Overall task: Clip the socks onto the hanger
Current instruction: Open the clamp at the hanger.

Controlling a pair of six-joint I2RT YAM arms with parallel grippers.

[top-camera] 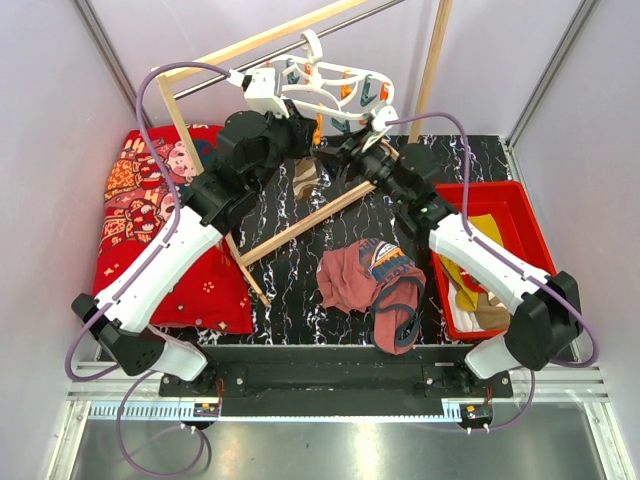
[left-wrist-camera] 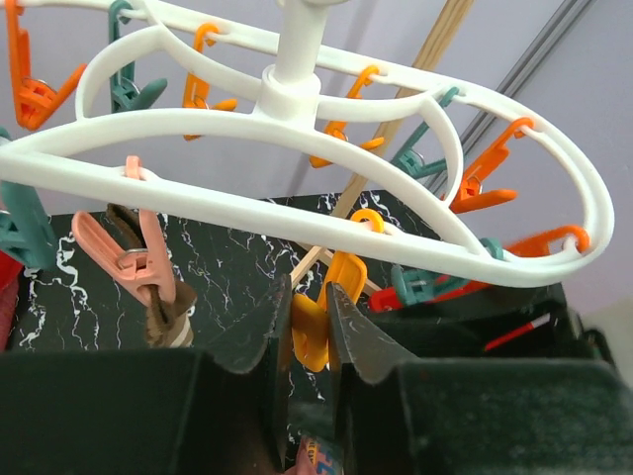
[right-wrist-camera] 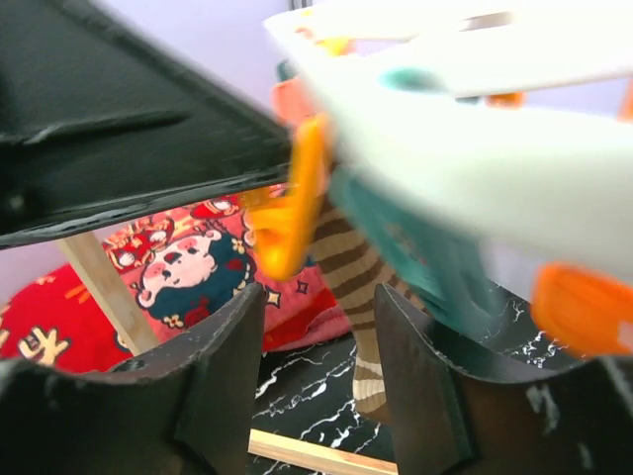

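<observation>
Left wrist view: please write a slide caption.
Left gripper pinching a yellow-orange plastic peg of the white oval plastic hanger.

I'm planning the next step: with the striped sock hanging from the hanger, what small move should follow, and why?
Probably draw the right gripper back toward the red bin for another sock: its fingers stand open and empty, the striped sock hangs from a pink peg, and the left gripper pinches a yellow peg on the hanger.

White-and-black arms (top-camera: 165, 255), purple cables (top-camera: 138, 105)
</observation>
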